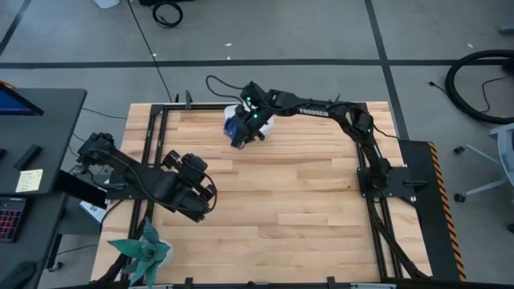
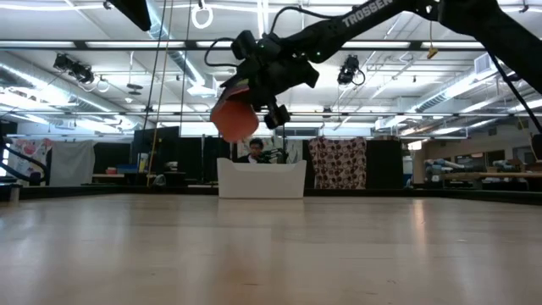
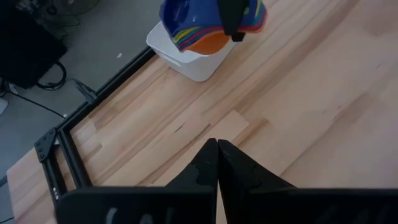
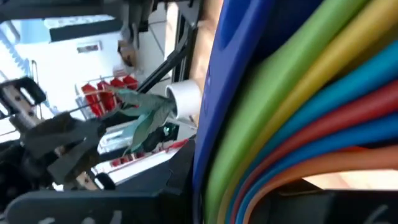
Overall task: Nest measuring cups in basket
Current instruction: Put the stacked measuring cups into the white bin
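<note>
Right gripper (image 1: 243, 128) pinches the nested rainbow measuring cups (image 3: 208, 25) above the white basket (image 3: 186, 59), upper centre; left gripper (image 3: 217, 149) pressed together.

High view overhead; low view table-level; both share basket (image 1: 269, 122), also in left wrist.

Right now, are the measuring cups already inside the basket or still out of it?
Out. The nested measuring cups hang in the right gripper, in the air above the white basket.
</note>
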Controlling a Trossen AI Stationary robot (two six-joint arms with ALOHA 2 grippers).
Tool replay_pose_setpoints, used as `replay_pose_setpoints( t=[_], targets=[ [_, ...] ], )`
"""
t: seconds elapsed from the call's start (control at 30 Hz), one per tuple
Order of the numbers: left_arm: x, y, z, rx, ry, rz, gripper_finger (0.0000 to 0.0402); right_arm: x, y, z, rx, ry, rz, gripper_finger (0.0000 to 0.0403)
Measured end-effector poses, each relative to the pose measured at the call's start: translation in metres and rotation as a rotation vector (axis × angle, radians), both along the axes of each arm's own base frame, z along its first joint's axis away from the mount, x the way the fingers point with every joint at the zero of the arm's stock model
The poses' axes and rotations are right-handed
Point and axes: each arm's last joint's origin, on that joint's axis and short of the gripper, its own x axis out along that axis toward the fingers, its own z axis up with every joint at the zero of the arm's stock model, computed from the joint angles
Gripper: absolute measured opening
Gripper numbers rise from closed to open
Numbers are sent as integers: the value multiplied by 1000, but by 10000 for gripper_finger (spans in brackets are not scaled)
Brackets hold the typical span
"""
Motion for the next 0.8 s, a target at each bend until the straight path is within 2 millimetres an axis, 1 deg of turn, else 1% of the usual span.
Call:
replay_pose_setpoints(
  t=[0.17,0.3,0.37,0.5,0.63,0.73,0.8],
  targets=[
    [-3,-2,1,-10,4,-13,8,1,15,6,28,-46,103,93],
    [-7,-1,5,-22,-4,-26,8,-11,23,29,6,-92,148,93],
    [-9,0,8,-25,-8,-32,8,-23,22,43,-20,-99,151,93],
    [-11,1,10,-13,-6,-48,8,-52,24,73,-136,-93,123,93],
    [-11,4,11,6,0,-57,8,-68,32,97,-223,-152,121,93],
    [-10,6,11,5,-2,-43,8,-83,42,103,-237,-144,109,93],
    [-9,7,11,6,-1,-40,8,-95,47,97,-214,-103,96,93]
  ],
)
